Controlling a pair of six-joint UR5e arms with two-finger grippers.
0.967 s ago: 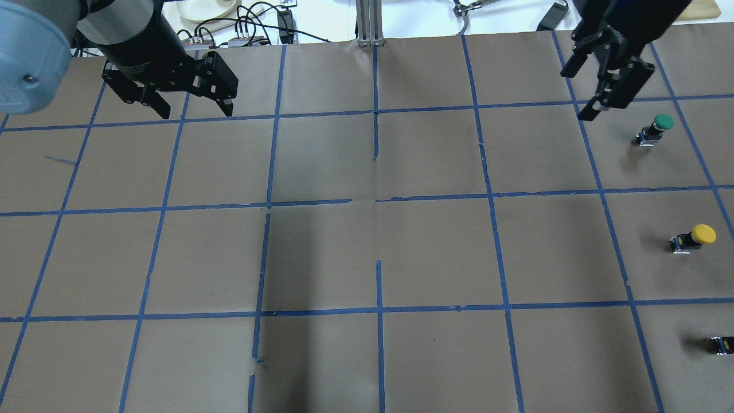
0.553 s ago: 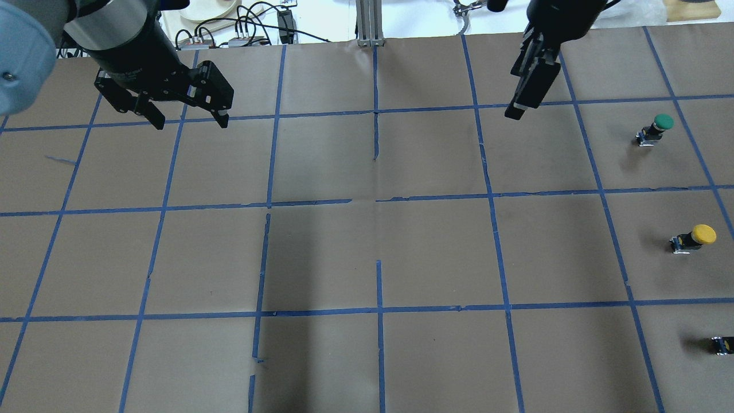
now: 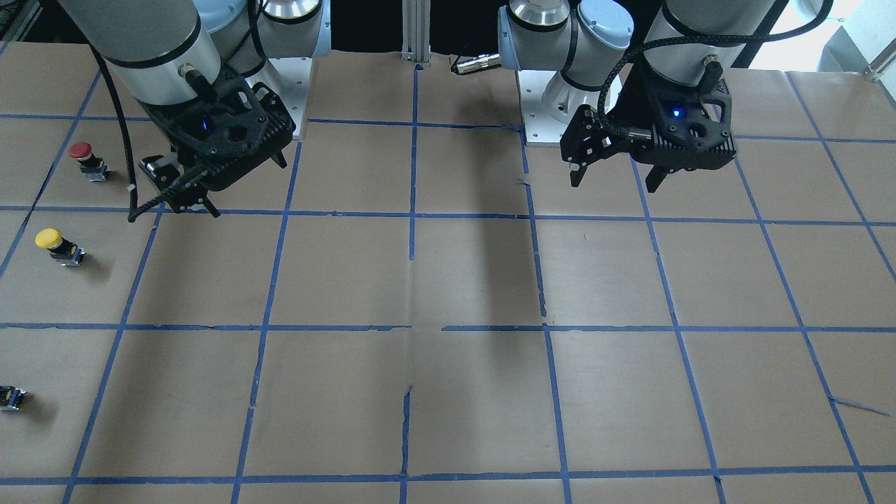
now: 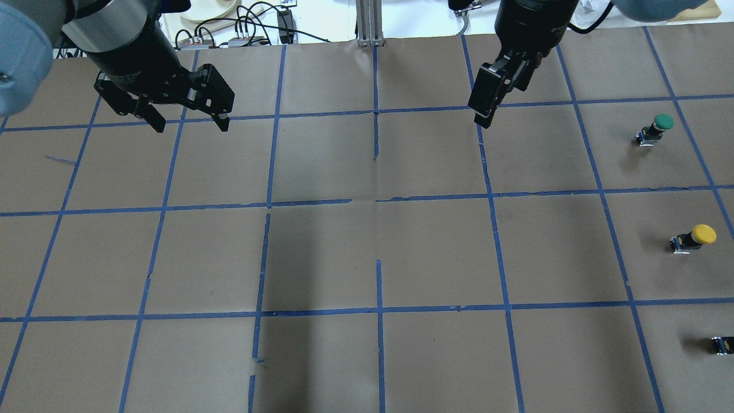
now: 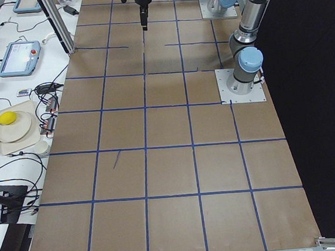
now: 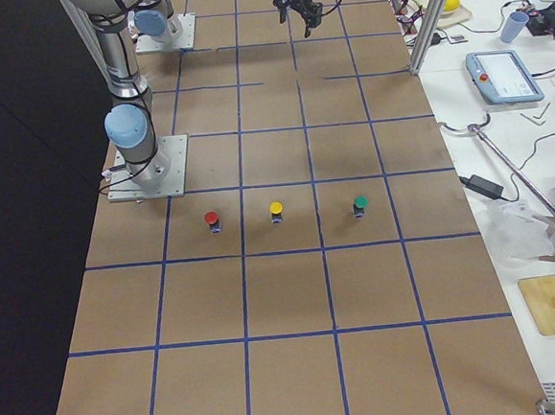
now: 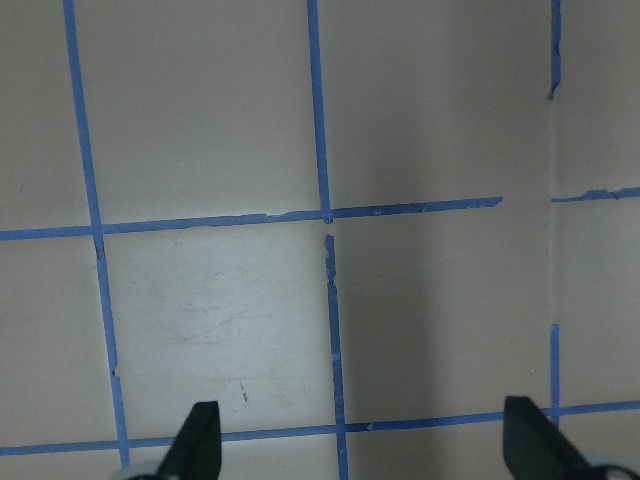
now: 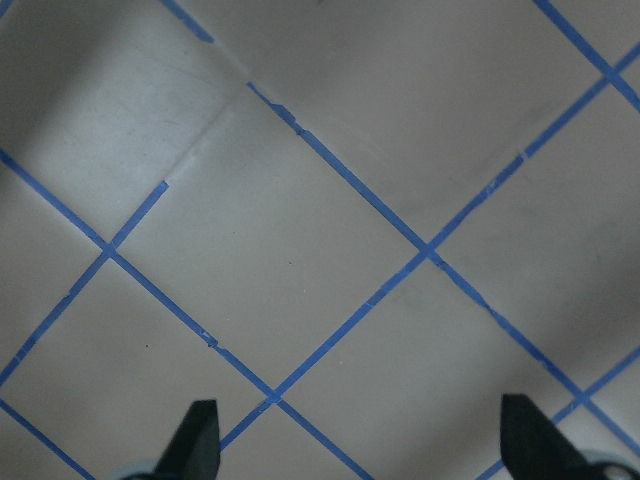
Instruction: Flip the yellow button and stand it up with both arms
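The yellow button (image 4: 695,237) has a round yellow cap on a dark body and sits on the brown paper near the table's right edge. It also shows in the front-facing view (image 3: 59,246) and the exterior right view (image 6: 276,210). My right gripper (image 4: 480,117) hangs open and empty over the far middle-right, well apart from the button. In its wrist view (image 8: 360,440) only paper and tape lie under it. My left gripper (image 4: 190,124) is open and empty over the far left. It also shows in the front-facing view (image 3: 614,182).
A green-capped button (image 4: 656,128) stands beyond the yellow one. A red-capped button (image 3: 87,158) shows nearer the robot base. Its small dark body shows at the right edge of the top view, the cap out of view. Blue tape lines grid the brown paper. Cables and a plate lie beyond the far edge.
My right gripper has swung left along the far edge, from beside the green button to the middle-right, and turned. My left gripper shifted only slightly. The buttons have not moved.
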